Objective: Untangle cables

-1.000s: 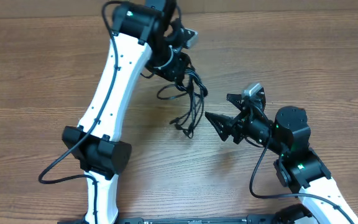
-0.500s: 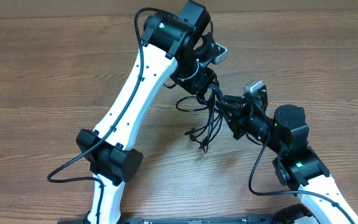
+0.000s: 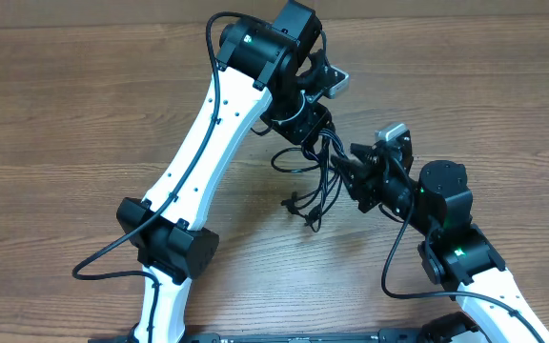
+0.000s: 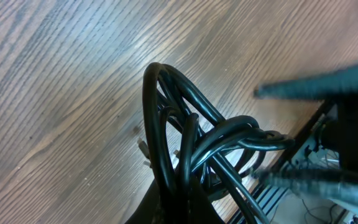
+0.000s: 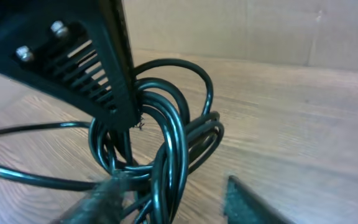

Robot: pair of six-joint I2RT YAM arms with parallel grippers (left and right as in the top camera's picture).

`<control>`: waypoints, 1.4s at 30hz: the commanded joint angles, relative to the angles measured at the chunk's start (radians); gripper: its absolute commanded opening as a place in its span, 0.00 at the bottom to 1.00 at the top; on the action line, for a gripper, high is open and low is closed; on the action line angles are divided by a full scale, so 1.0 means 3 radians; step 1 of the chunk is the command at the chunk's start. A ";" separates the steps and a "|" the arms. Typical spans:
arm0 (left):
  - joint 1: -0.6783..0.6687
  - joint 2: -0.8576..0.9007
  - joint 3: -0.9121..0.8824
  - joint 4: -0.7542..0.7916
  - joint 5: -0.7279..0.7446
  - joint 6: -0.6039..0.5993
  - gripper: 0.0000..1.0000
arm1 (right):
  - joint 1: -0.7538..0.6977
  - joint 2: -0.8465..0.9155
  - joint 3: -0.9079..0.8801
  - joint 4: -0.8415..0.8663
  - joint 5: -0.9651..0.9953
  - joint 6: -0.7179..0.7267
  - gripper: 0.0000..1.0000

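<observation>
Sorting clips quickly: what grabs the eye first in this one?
A knotted bundle of black cables dangles from the left tool, which is shut on it, over the middle of the table. The right tool reaches in from the right, its jaws open around the loops.

Wood-grain table, plain tan panel standing beyond its far edge.

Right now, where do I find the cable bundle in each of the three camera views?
Overhead: the cable bundle is near the centre, slightly to the right.
Left wrist: it fills the lower middle, very close to the camera.
Right wrist: it is at the centre, with loops running to the bottom edge.
Shared landmark: the wooden table lies behind it in every view.
</observation>
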 commanded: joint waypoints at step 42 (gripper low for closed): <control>0.0390 -0.0070 0.0050 0.0234 -0.0481 -0.0563 0.04 | -0.0013 -0.0463 0.0066 -0.0140 -0.0638 0.0053 0.04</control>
